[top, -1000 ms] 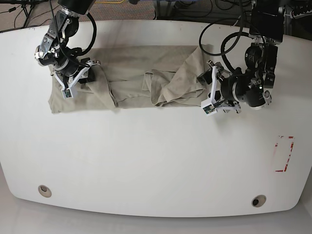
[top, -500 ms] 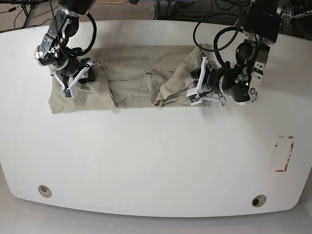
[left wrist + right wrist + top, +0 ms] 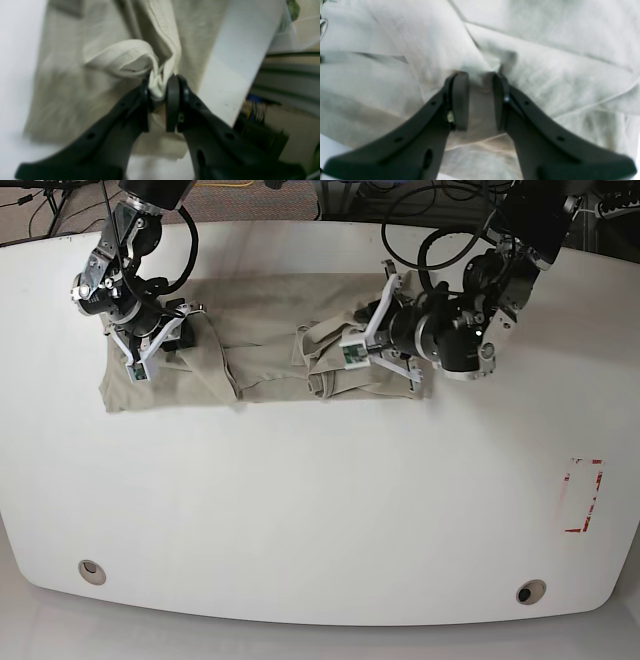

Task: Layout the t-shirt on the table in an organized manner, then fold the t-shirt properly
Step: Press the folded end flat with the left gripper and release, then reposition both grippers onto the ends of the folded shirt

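T-shirt [image 3: 270, 330] folds, blurred up close, sit pinched in both left end effector [image 3: 160, 86] and right end effector [image 3: 480, 82].

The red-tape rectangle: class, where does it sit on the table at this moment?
In the base view, the red-tape rectangle lies near the table's right edge, well below and right of the t-shirt, above the right grommet hole.

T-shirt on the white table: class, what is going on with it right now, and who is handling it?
A two-armed robot is working on a beige t-shirt lying bunched in a strip along the far part of the white table. The left gripper has its jaws shut on a gathered fold near the middle of the shirt. The right gripper pinches cloth at the other end. The shirt is not yet spread flat.
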{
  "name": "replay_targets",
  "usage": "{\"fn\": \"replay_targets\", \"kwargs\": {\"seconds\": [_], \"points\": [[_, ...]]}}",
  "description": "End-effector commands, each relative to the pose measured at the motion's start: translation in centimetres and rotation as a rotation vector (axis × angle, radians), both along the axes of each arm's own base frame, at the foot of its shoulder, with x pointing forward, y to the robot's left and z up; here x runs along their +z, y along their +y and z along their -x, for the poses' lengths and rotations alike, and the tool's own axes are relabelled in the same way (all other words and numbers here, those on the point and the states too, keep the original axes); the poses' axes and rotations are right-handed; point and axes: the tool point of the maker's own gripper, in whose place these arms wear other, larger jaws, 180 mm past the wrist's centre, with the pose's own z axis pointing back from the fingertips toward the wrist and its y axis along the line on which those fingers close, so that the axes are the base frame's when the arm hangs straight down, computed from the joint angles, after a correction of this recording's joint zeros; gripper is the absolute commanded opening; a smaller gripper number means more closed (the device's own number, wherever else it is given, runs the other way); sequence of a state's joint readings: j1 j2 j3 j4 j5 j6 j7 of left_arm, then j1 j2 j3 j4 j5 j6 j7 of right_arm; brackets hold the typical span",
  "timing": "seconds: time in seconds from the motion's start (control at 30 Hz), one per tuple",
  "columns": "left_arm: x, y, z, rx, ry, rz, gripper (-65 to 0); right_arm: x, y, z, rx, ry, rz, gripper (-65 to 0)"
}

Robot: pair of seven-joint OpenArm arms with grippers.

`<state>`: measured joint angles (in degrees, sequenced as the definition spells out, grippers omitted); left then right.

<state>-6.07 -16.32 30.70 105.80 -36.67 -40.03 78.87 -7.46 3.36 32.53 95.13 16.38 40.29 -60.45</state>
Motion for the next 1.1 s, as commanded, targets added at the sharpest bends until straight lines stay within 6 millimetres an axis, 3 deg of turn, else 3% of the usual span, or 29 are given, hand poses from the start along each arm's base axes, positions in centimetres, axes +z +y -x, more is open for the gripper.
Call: {"fn": "replay_targets", "kwargs": {"seconds": [0.0,0.23,0.47,0.6,0.8,0.9,1.07], "points": [[1.4,-2.5,0.0,-0.073,-0.038,0.047,-57.6,-0.1,-0.5,0.2,0.0,0.023,0.026,-47.7],[2.3,-5.9,1.0,-0.173,-0.054,0.081,-56.4,-0.1,-0.5,0.2,0.0,0.023,0.026,-47.7],[3.6,-7.4,0.3,-0.192,-0.087,0.115,-38.5,-0.1,-0.5,0.2,0.0,0.023,0.026,-47.7],[3.9,-7.4,-0.1,-0.192,-0.1,0.116,-32.6,0.0,-0.4,0.2,0.0,0.022,0.023,-47.7],[4.4,-6.7,-1.3,-0.141,-0.113,0.125,-33.3,0.0,-0.4,0.1,0.0,0.02,0.023,-47.7],[4.9,-5.6,-2.9,-0.073,-0.129,0.135,-34.9,0.2,-0.5,-0.3,0.0,0.01,0.024,-47.7],[4.7,-1.7,-5.4,0.081,-0.138,0.12,-39.9,0.3,-0.4,-0.4,0.0,0.008,0.023,-47.7]]}}
